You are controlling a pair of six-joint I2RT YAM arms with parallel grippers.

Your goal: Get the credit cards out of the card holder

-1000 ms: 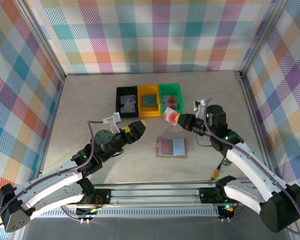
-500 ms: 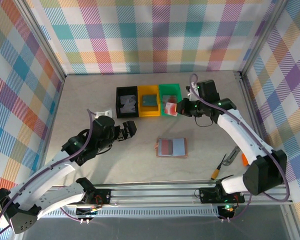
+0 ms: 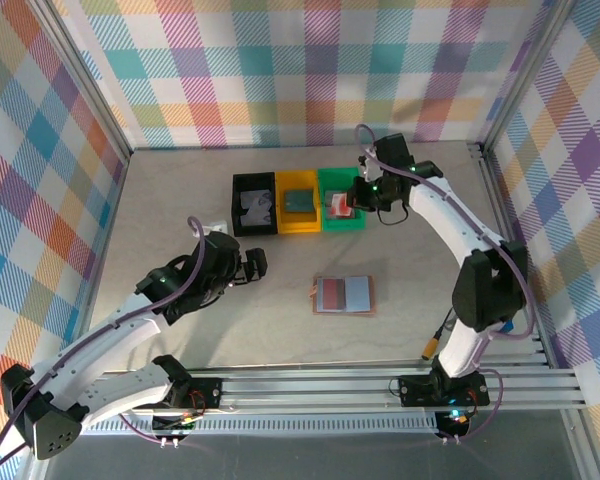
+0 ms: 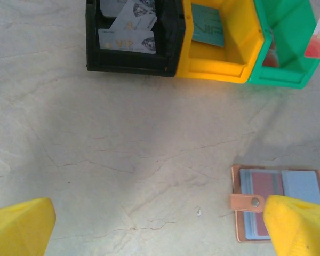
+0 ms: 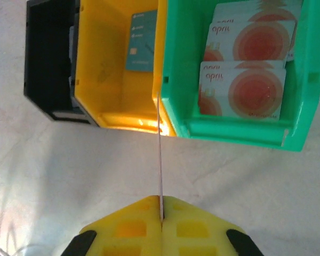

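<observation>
From above, the left fingers point(image 3: 254, 263) hang over the bare desk point(image 3: 160, 220), at about 9 o'clock from the card holder point(image 3: 344, 294) and well apart from it. In the left wrist view they are spread wide, one yellow tip in each lower corner, gripping nothing.

The card holder lies open and flat on the desk, at about 6 o'clock from a row of three bins. Its left half shows reddish and its right half grey-blue. Its snap tab point(image 4: 247, 202) sticks out toward 9 o'clock.

At the row's 9 o'clock end stands the black bin point(image 3: 252, 230), which holds grey-white cards point(image 4: 127, 37). The yellow bin point(image 3: 298, 228) touches it and holds a teal-blue card point(image 5: 141, 48). The green bin point(image 3: 342, 226) comes next and holds pale cards with red-orange spots point(image 5: 245, 90).

The right fingers point(image 5: 128, 226) are pressed together, pinching the held card point(image 5: 161, 154). That card appears edge-on in the right wrist view, in line with the wall the yellow and green bins share. From above it hangs over the green bin, and its face is pale with red-orange.
</observation>
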